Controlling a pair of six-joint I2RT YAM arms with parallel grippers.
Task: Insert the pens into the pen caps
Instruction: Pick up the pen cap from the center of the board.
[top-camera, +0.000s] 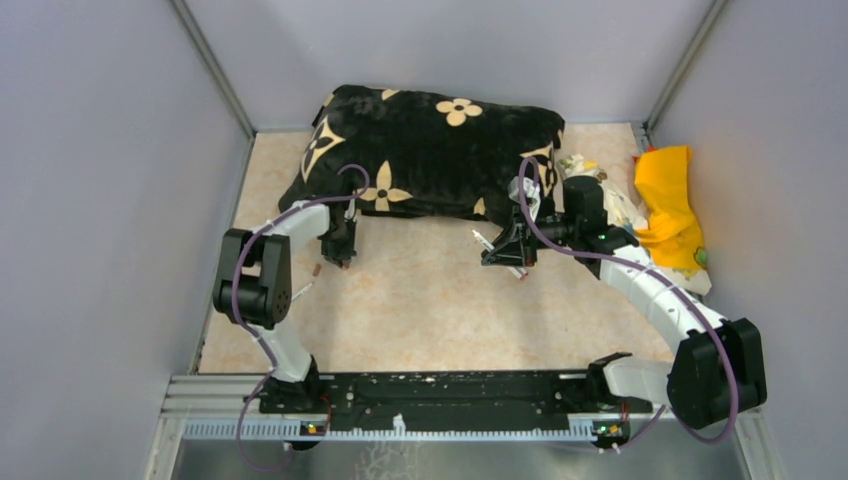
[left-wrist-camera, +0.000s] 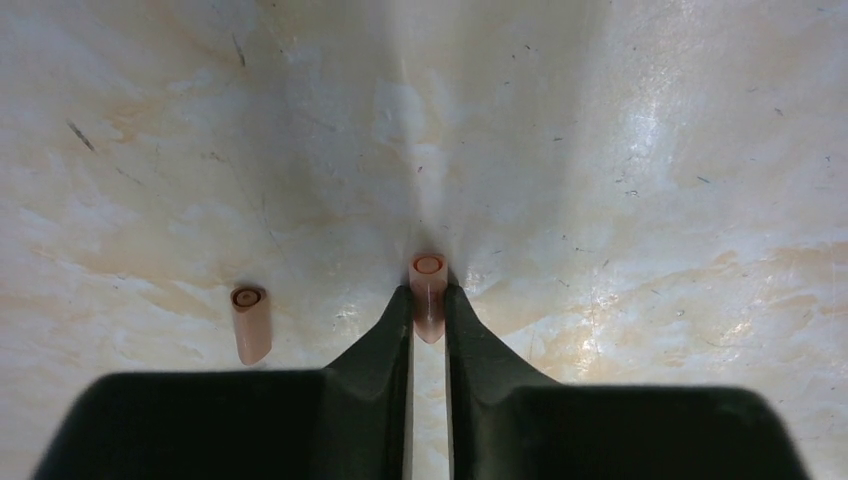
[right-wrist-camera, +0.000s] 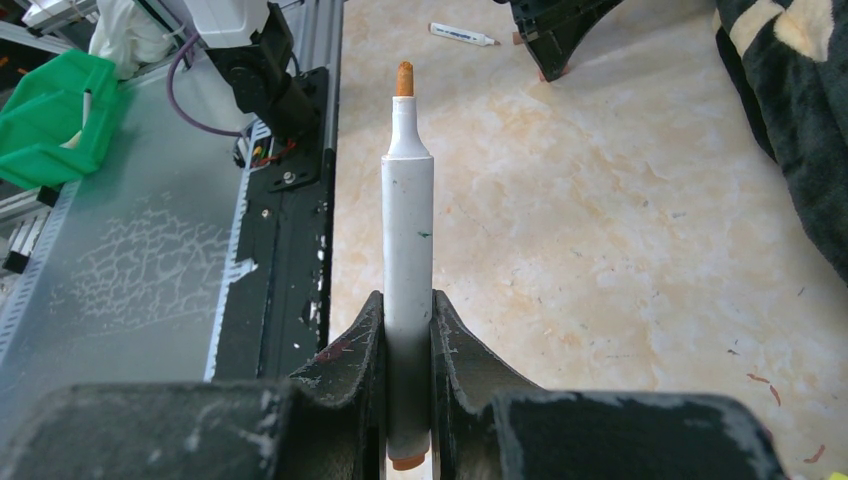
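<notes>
From the top camera I am counting two arms, one black flowered cushion (top-camera: 430, 150) lying along the far edge of the tabletop (top-camera: 430, 310), and one yellow cloth (top-camera: 668, 205) bunched at the far right corner. Two pens are showing here. The held pen (top-camera: 482, 239) is crossing the right gripper (top-camera: 508, 256) near the middle of the tabletop, just in front of the cushion. The loose pen (top-camera: 301, 290) is lying near the left edge, just nearer to me than the left gripper (top-camera: 342, 262), which is pointing down at the surface. The caps are too small for me to count from up here. Through the left wrist camera I am counting two pinkish caps. The held cap (left-wrist-camera: 428, 292) is sitting right between the fingertips, which are standing narrow and touching it on both sides, with its ringed end poking out past them. The second cap (left-wrist-camera: 250, 324) is resting on the bare surface to the left, apart from the fingers. Through the right wrist camera I am seeing the fingers pinching the held pen's white barrel, its orange tip reaching well beyond them. One green bin (right-wrist-camera: 45, 115) is standing off the tabletop, past the rail.
</notes>
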